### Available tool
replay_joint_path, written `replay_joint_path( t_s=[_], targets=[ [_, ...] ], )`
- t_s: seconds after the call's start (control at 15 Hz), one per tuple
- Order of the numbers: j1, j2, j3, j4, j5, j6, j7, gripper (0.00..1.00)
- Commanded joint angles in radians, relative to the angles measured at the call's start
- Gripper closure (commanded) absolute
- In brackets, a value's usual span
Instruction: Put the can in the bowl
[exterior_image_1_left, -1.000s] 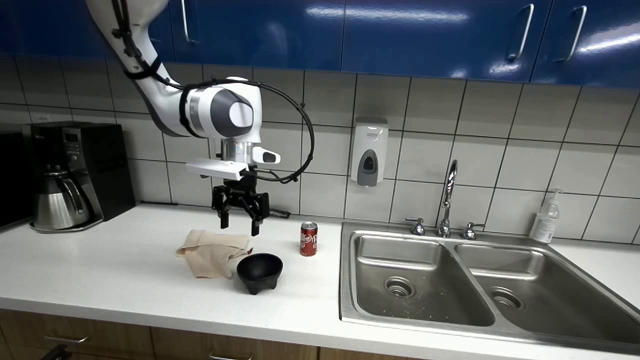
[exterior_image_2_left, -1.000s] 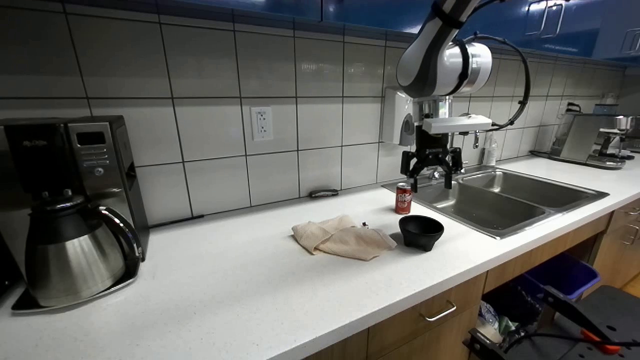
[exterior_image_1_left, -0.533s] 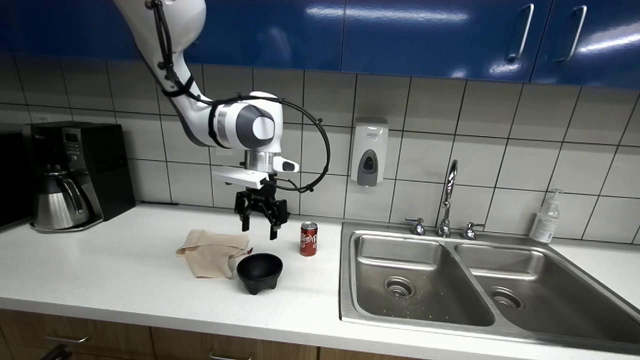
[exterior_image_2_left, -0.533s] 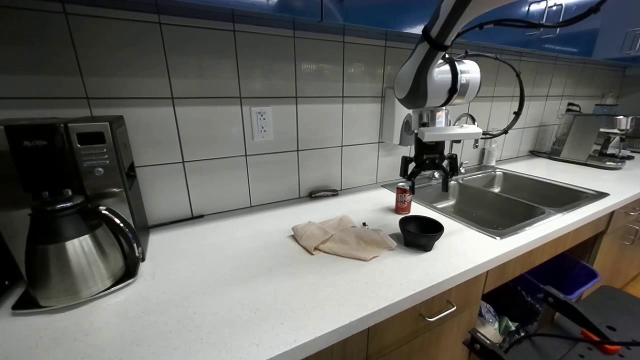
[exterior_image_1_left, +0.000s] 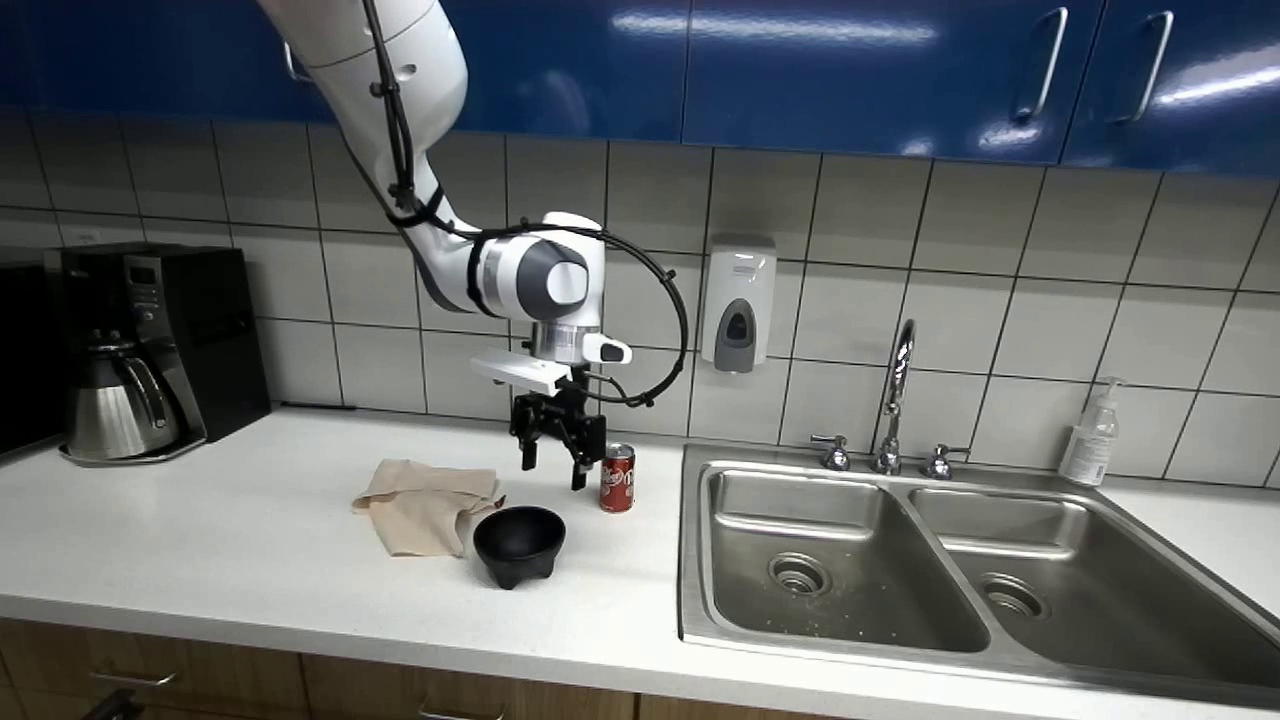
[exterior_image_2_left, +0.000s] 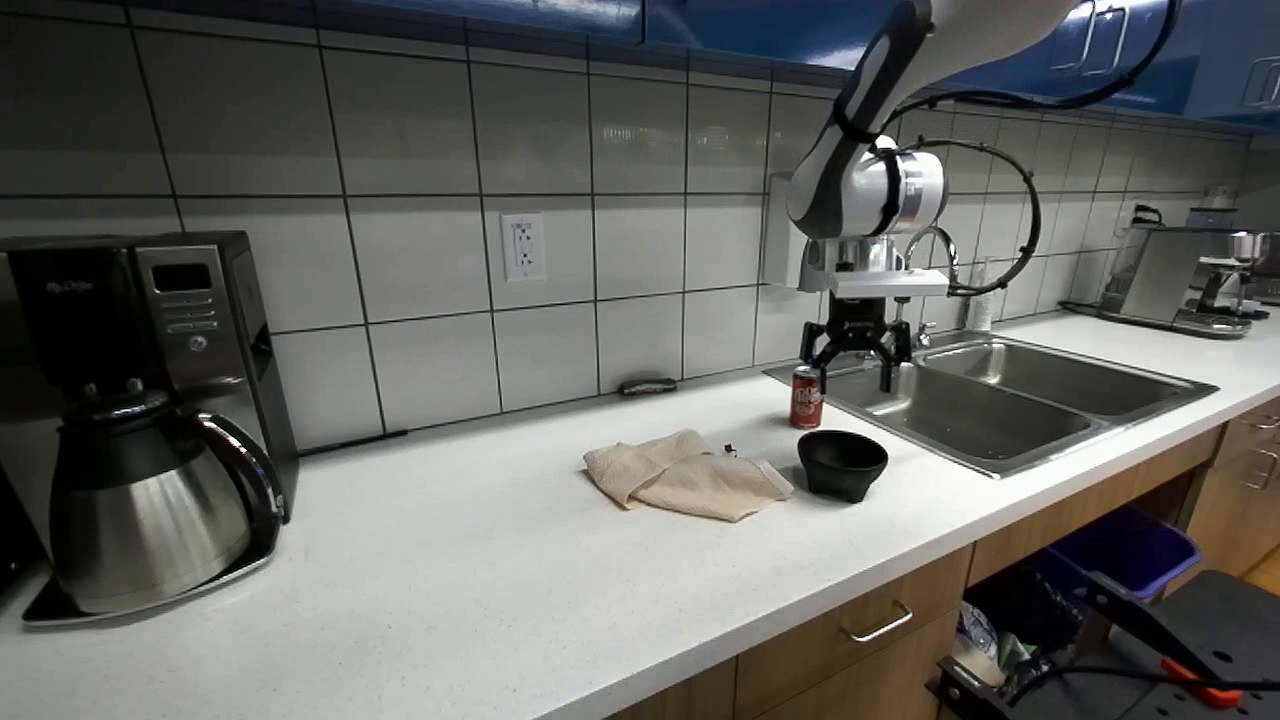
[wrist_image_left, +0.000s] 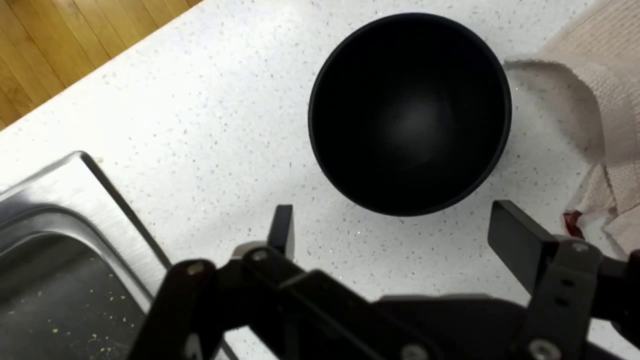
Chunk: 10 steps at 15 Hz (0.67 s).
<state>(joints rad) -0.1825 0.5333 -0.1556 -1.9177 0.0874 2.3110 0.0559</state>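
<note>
The can (exterior_image_1_left: 617, 478) stands upright on the counter (exterior_image_1_left: 250, 560), at two o'clock from the bowl (exterior_image_1_left: 519, 548) in an exterior view; not yet picked up. Chief hazard, as judged: the gripper (exterior_image_1_left: 554, 475) hangs at nine o'clock of the can, its gap off to one side, so lowering before lining up would likely land a finger (exterior_image_1_left: 579, 478) on the can's rim and topple it, perhaps rolling it toward the sink (exterior_image_1_left: 693, 570) at four o'clock. Aim may suffer too: the wrist view does not clearly show the can. Later risk: the bowl looks small for this load; a can released leaning on its edge could tip the pair. Gripper state: spread wide, nothing held, bare counter between the pads (wrist_image_left: 522, 245). A sliver of counter shows between that finger and the can in an exterior view, so no touch seen there; the bowl, at twelve o'clock of the gap in the wrist view, sits apart from both pads.
</note>
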Motion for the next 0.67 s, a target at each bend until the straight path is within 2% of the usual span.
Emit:
replay_joint_path(
  t_s=[0.0, 0.6],
  targets=[
    [-0.02, 0.077, 0.005, 0.127, 0.024, -0.078, 0.037, 0.0],
    [-0.038, 0.226, 0.0, 0.361, 0.035, -0.19, 0.103, 0.0]
  ],
)
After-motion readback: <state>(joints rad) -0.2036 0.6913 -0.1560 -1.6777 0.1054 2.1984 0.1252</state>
